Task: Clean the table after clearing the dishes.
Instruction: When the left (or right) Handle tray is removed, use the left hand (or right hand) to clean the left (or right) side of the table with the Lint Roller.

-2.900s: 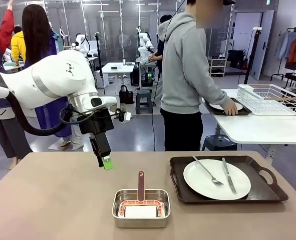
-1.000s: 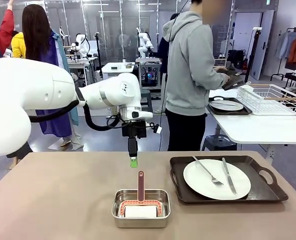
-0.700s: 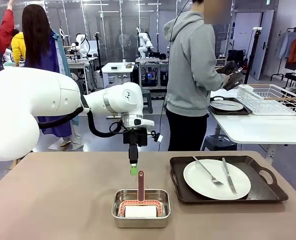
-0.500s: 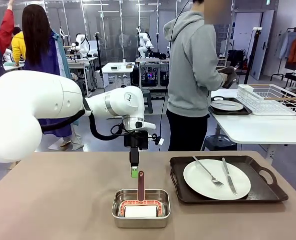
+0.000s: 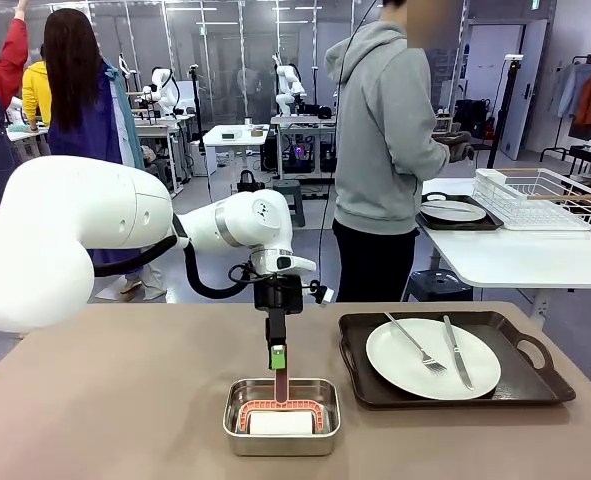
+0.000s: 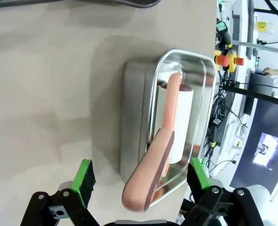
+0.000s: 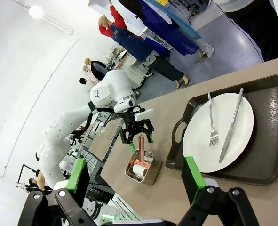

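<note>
On the brown table [image 5: 115, 400], at its right, a white plate [image 5: 432, 358] with fork [image 5: 415, 345] and knife [image 5: 455, 352] lies on a dark handled tray [image 5: 535, 385]. Another plate [image 5: 452, 211] sits on a tray [image 5: 430, 222] on the white table beside the person. My left gripper [image 5: 277, 358] hangs over the steel pan [image 5: 281, 415]. In the left wrist view it [image 6: 139, 176] is open, its green pads [image 6: 84, 176] wide on either side of the pink handle [image 6: 150, 183] of a white roller [image 6: 174, 120]. My right gripper [image 7: 134, 176] is open, high above the table, holding nothing.
A person in a grey hoodie [image 5: 385, 130] stands at the far side, turned to the white table [image 5: 515, 255], where a white wire rack [image 5: 540, 195] stands. The right wrist view shows the left arm [image 7: 106, 101], the pan [image 7: 141, 170] and the tray [image 7: 266, 136].
My left arm has swung right and lowered its gripper from above the bare tabletop to the roller's pink handle. The person's hand has left the far tray.
</note>
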`<move>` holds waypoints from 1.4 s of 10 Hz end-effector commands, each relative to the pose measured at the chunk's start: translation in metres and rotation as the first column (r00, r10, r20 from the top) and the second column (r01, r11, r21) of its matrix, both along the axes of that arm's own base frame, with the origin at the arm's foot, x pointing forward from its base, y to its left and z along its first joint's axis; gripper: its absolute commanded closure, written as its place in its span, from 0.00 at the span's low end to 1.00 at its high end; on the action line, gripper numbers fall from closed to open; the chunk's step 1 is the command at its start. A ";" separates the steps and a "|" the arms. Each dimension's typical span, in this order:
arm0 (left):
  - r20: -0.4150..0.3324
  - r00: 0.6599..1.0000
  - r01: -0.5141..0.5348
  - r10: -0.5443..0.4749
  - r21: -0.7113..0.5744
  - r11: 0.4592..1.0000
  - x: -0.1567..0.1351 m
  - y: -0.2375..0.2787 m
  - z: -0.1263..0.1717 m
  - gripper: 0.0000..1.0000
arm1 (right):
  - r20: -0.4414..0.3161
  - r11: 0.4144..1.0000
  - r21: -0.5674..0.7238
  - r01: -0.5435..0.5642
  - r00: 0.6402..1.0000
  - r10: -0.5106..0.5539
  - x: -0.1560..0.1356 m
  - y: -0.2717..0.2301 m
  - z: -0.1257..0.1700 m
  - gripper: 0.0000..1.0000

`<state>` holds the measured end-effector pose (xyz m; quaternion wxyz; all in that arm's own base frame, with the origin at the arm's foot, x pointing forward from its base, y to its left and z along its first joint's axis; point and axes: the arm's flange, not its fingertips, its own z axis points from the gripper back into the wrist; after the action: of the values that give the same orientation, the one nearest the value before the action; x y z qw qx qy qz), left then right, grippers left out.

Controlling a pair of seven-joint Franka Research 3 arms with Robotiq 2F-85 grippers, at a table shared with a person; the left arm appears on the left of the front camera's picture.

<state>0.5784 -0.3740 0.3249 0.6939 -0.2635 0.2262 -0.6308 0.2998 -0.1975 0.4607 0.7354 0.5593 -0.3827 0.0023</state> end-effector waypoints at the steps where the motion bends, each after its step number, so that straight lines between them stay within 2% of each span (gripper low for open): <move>1: -0.034 0.999 0.001 -0.001 -0.010 1.000 0.005 -0.011 0.013 0.00 | 0.007 1.000 0.002 -0.003 1.000 0.003 -0.001 0.001 0.002 0.00; 4: -0.042 0.999 0.006 -0.006 -0.009 1.000 0.005 -0.013 0.017 0.00 | 0.007 1.000 0.002 -0.003 1.000 0.003 -0.001 0.001 0.002 0.00; 5: -0.039 0.999 0.002 -0.001 0.021 1.000 0.004 -0.012 0.017 0.39 | 0.007 1.000 0.002 -0.003 1.000 0.003 -0.001 0.001 0.002 0.00; 6: -0.039 0.999 0.003 -0.002 0.024 1.000 0.004 -0.012 0.017 0.57 | 0.007 1.000 0.002 -0.003 1.000 0.003 -0.001 0.001 0.002 0.00; 7: -0.042 0.999 0.003 -0.002 0.013 1.000 0.003 -0.013 0.019 0.96 | 0.007 1.000 0.002 -0.003 1.000 0.003 -0.001 0.001 0.002 0.00; 8: -0.037 0.999 0.006 -0.006 0.009 1.000 0.002 -0.013 0.021 1.00 | 0.007 1.000 0.002 -0.003 1.000 0.003 -0.001 0.001 0.002 0.00; 10: -0.029 1.000 0.000 0.000 -0.007 1.000 0.002 -0.013 0.026 1.00 | 0.007 1.000 0.002 -0.003 1.000 0.003 -0.001 0.001 0.002 0.00; 11: -0.028 1.000 -0.007 0.007 0.000 1.000 0.002 -0.013 0.029 0.95 | 0.007 1.000 0.002 -0.003 1.000 0.003 -0.001 0.001 0.002 0.00; 12: -0.029 0.999 -0.015 0.015 0.011 1.000 0.002 -0.013 0.032 1.00 | 0.007 1.000 0.002 -0.003 1.000 0.003 -0.001 0.001 0.002 0.00; 14: -0.029 0.999 -0.028 0.028 0.015 0.999 -0.001 -0.014 0.036 1.00 | 0.007 1.000 0.002 -0.003 1.000 0.003 -0.001 0.001 0.002 0.00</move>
<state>0.5757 -0.3827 0.3533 0.6919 -0.2667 0.2292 -0.6305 0.2998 -0.1975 0.4606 0.7354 0.5593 -0.3827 0.0023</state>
